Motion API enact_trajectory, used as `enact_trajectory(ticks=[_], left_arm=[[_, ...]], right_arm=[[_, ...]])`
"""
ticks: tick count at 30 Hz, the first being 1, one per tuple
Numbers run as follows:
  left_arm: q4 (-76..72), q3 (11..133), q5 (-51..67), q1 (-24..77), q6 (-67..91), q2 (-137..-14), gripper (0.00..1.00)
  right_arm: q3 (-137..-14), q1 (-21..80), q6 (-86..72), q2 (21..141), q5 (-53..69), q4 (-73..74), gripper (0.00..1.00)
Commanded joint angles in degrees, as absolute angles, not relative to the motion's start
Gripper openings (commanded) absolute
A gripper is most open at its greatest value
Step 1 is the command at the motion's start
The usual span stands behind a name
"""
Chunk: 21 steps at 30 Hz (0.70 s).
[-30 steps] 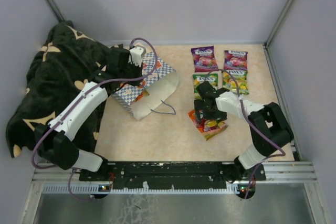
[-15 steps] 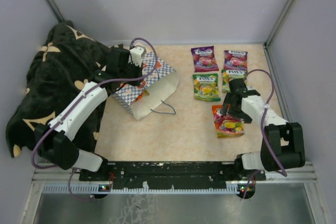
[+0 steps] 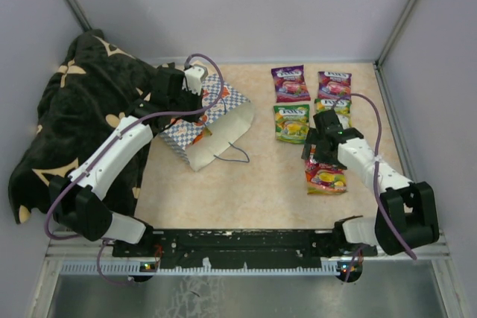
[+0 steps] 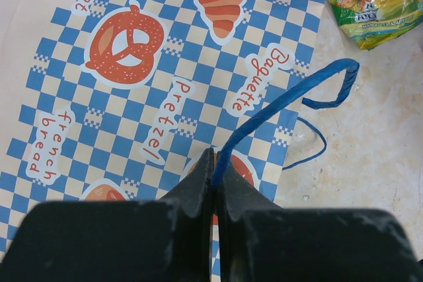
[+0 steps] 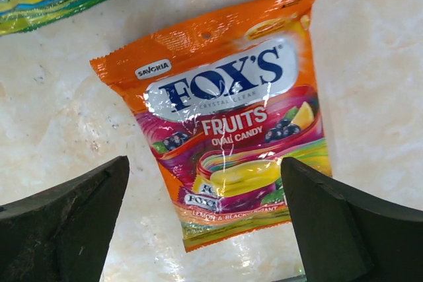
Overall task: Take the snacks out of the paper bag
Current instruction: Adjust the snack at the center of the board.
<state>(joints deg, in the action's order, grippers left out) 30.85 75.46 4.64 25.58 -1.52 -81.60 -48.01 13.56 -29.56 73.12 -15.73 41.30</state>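
Paper bag (image 3: 223, 126) is lying with mouth facing right gripper (image 3: 319, 156), hovering jaws-apart over orange packet (image 5: 225, 117); left gripper (image 4: 213, 163) is clamping the blue handle (image 4: 277, 105).

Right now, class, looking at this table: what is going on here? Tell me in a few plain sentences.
The left gripper is shut on the blue cord handle of the paper bag, which lies on its side. The right gripper hangs open over an orange packet that lies flat on the table, not gripping it. Beyond it lie two purple packets and two green-yellow packets, already out of the bag.
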Motion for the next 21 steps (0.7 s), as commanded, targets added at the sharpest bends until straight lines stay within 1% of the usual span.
enact_trajectory(ticks=[1,4,9,14,16,21], left_arm=[[30.2,75.66,5.45,25.01,-2.02,-81.12,0.05],[30.19,75.51,5.45,25.03,-2.02,-81.22,0.05],[30.18,75.52,5.53,25.0,-1.98,-81.32,0.06],[30.14,75.45,5.59,25.04,-2.06,-81.39,0.07],[30.1,75.41,5.82,25.03,-2.02,-81.47,0.07],[30.08,75.37,6.27,25.04,-2.11,-81.76,0.07]], right_arm=[[-46.69,14.77,-30.25,75.45,-13.21,38.74,0.96],[-44.22,14.7,-30.93,76.42,-12.67,36.52,0.9],[-42.79,13.68,-29.97,77.7,-14.98,36.03,0.86],[-41.37,7.35,-27.94,78.3,-13.21,33.63,0.79],[-41.69,5.23,-27.75,78.67,-11.83,32.46,0.78],[-44.05,3.52,-27.31,83.54,-16.12,31.53,0.79]])
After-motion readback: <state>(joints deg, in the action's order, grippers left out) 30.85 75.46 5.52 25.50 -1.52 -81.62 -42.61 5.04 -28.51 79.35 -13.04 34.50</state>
